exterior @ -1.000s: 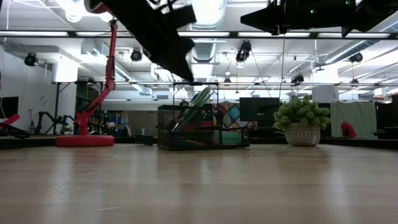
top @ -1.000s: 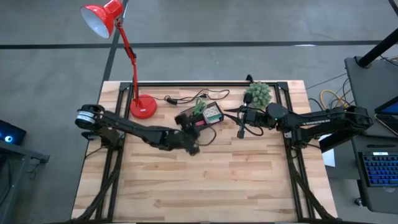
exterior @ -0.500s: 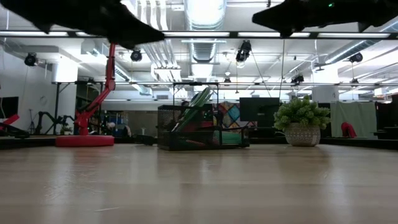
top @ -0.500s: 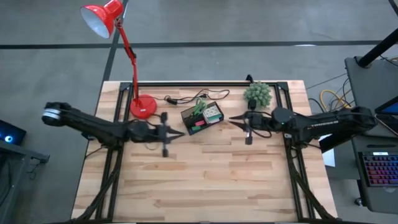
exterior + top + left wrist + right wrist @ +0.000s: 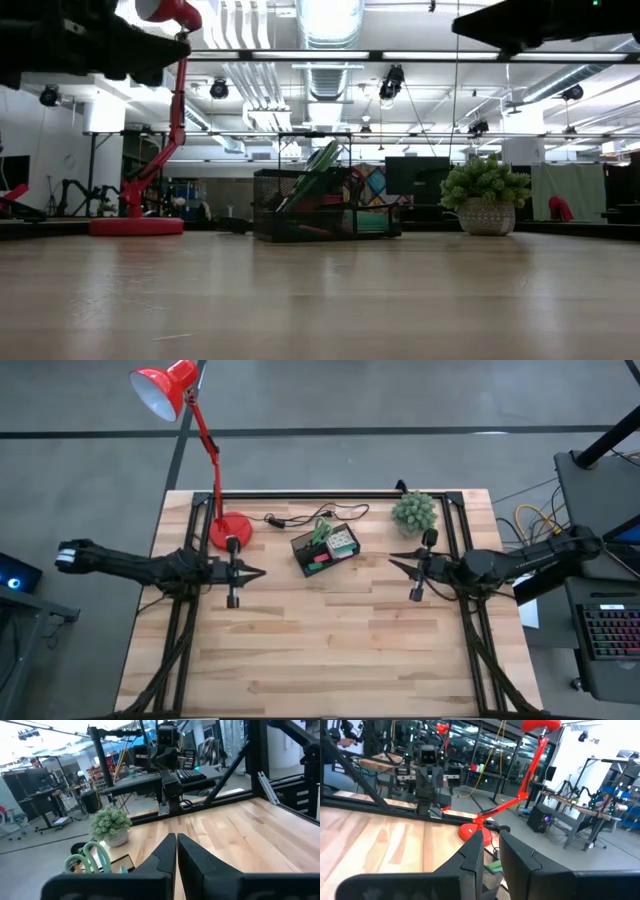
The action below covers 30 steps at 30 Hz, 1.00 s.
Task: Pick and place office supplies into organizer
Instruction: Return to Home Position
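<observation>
High view: the left arm [image 5: 130, 563] is stretched out high above the table's [image 5: 330, 650] left side, its left gripper [image 5: 260, 572] pointing toward the middle, just in front of the red lamp's base [image 5: 230, 533] and well apart from the organizer [image 5: 325, 550]; the right arm [image 5: 530, 558] mirrors it from the other side, its right gripper [image 5: 393, 559] pointing inward, near the small plant [image 5: 415, 510] and apart from the organizer; in the left wrist view the fingers [image 5: 162, 857] stand almost together, only a thin slit between them, holding nothing; in the right wrist view the fingers [image 5: 472, 852] are parted by a narrow gap, also empty; the organizer sits at the back middle of the table between lamp base and plant, turned at a slight angle, with the green scissors [image 5: 319, 533] standing in it, handles up and leaning, and other small coloured items beside them that are too small to name; one second ago the left gripper hung just beside the organizer's front corner, and it has since drawn back toward its own side; the right gripper has likewise backed away from the middle; in the low view the left arm no longer crosses in front of the organizer and shows only at the upper corner; organizer and scissors have not shifted.
</observation>
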Available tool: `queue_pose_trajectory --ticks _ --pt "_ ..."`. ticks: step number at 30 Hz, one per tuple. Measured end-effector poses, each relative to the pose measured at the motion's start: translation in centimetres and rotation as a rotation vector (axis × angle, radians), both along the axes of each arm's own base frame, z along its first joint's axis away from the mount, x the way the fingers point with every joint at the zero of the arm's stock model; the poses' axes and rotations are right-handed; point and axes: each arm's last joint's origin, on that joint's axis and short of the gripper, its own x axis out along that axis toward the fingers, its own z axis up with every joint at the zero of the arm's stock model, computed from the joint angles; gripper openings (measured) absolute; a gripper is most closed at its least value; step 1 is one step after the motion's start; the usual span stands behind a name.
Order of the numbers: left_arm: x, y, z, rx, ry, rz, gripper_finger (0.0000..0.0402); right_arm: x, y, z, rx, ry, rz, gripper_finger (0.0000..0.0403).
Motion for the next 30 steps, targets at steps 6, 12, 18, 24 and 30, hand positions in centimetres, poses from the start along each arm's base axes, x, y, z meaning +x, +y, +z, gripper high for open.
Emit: queue_pose_trajectory --ticks 6,12,18,24,30 --pt "-0.4 1.6 -0.6 -0.004 -0.025 0.033 0.0000 -1.3 -0.2 -0.5 0.003 -0.035 -0.008 0.0052" --pt "-0.5 2.9 -1.1 -0.037 0.002 0.007 0.0000 -1.7 -0.3 -0.7 0.034 -0.053 -0.004 0.0052" --pt "-1.2 2.9 -1.7 -0.083 0.067 0.067 0.0000 -1.6 -0.3 -1.1 0.051 -0.025 0.003 0.0052" --pt "-2.1 2.5 -2.1 -0.078 0.048 0.094 0.0000 -1.6 -0.3 -1.2 0.070 -0.020 0.004 0.0052" --pt "-2.9 2.3 -3.9 -0.058 0.019 0.141 0.0000 -1.6 -0.4 -1.6 0.117 0.009 -0.020 0.0052"
